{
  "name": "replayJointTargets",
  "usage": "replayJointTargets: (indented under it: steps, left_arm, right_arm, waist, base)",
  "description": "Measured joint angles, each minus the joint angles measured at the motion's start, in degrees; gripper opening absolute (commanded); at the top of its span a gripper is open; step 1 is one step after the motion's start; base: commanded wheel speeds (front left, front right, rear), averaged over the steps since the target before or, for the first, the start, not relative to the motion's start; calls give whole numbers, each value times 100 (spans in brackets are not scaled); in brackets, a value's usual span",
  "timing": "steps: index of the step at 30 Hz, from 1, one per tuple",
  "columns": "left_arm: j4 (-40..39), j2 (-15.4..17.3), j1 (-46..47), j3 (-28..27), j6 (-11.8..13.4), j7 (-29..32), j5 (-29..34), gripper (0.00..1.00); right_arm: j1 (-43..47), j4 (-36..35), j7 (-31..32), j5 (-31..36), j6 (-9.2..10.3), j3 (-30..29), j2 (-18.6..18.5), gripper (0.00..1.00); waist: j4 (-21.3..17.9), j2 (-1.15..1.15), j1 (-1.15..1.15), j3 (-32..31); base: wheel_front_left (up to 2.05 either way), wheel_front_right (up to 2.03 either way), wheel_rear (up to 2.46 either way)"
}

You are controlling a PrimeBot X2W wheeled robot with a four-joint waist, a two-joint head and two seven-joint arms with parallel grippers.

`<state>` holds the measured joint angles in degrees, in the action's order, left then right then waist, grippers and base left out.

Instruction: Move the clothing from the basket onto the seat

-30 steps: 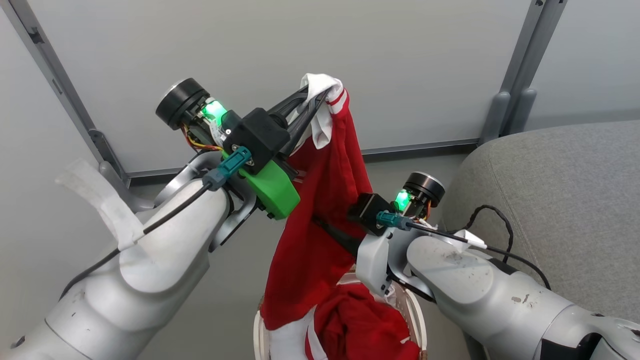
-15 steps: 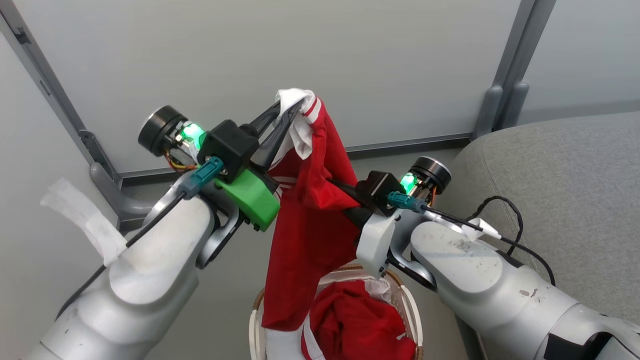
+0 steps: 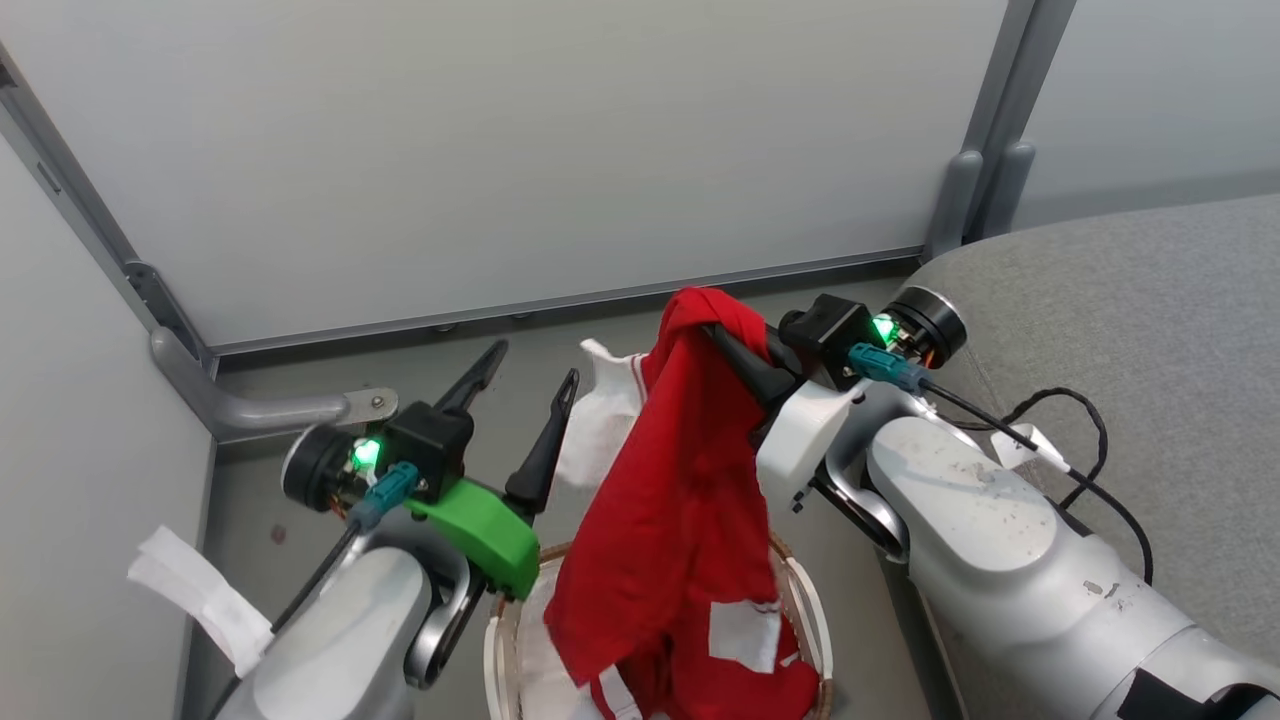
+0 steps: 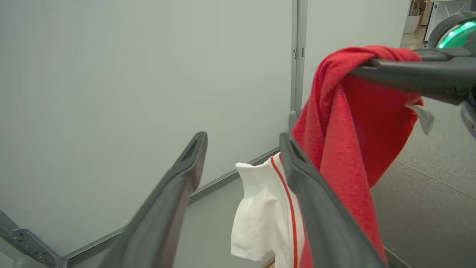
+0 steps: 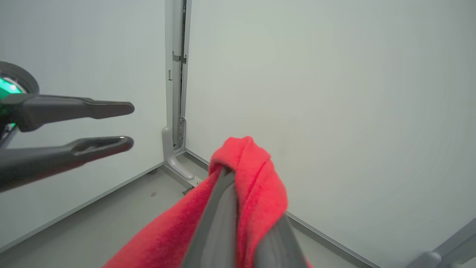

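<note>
dangling clothing [image 3: 690,500] in right claw [image 3: 722,338]

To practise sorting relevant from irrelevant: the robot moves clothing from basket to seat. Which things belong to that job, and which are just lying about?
Job: red garment, held by the right gripper; basket; seat; left gripper, open.
Lying about: wall panel; metal post; floor; white tape.

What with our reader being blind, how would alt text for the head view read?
The right tool holds a red garment up over the basket, beside the grey seat. The left tool is open and empty.
</note>
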<state>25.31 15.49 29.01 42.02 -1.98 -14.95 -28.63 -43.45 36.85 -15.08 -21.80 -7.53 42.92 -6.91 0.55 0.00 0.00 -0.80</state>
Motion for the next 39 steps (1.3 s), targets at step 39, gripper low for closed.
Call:
replayJointTargets:
  steps: [39]
  left_arm:
    - [-108,-996,-1338,-1416,-512,-18,1094,100]
  right_arm:
    - [530,-545,0,646,0,-1812,-172,0]
  waist:
    - [-1912,0,0,297]
  base:
    - [0,0,0]
